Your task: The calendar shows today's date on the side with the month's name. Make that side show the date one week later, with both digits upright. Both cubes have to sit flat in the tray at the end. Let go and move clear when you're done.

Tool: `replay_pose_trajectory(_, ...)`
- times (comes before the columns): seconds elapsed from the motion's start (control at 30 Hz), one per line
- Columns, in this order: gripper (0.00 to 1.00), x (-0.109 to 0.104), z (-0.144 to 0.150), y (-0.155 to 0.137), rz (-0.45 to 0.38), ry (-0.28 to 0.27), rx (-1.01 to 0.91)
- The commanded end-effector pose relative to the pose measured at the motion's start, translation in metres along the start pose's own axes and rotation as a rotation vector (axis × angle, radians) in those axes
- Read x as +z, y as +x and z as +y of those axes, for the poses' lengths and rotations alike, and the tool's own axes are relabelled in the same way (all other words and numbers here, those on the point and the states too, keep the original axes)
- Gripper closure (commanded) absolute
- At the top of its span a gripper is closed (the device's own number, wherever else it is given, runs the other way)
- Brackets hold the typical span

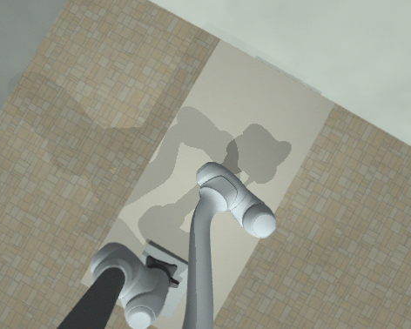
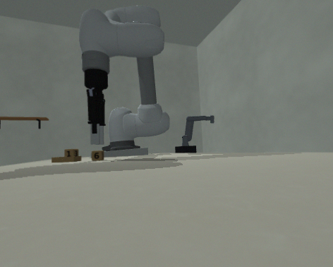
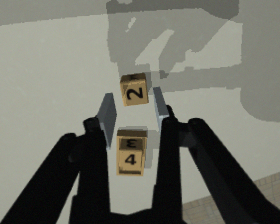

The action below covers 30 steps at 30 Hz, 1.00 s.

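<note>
In the exterior view, a wooden cube showing 1 (image 2: pixel 71 153) sits at the right end of the flat wooden tray (image 2: pixel 59 159). A second cube showing 6 (image 2: pixel 97 155) stands on the table just right of the tray. My gripper (image 2: pixel 97 140) (image 3: pixel 134 101) hangs straight above that loose cube, partly open and empty. In the wrist view a cube with 2 on top (image 3: pixel 136 92) lies by the fingertips. A cube showing 3 and 4 (image 3: pixel 131 152) lies further back between the finger links, clear of them. The tray shows there, under that cube. In the top view the arm (image 1: pixel 204 226) hides the cubes.
The robot's base (image 2: pixel 124 148) stands just behind the cubes. A small dark stand with a grey arm (image 2: pixel 191 135) is to its right. A wall shelf (image 2: pixel 17 119) hangs at the far left. The pale table top (image 1: pixel 247 109) is flanked by tiled floor (image 1: pixel 73 130).
</note>
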<state>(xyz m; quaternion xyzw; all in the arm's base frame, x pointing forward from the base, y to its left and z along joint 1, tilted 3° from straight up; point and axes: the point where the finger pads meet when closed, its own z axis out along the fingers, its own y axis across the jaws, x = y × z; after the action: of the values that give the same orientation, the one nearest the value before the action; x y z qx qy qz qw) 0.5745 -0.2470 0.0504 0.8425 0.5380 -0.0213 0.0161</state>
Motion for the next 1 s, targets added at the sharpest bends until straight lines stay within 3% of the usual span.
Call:
replay_pose_trajectory(0.0,0.64,0.0029,0.0,0.0001,0.0,0.0,0.0)
replay_pose_trajectory(0.97,0.64,0.0121,0.0,0.0002,0.0,0.0,0.0)
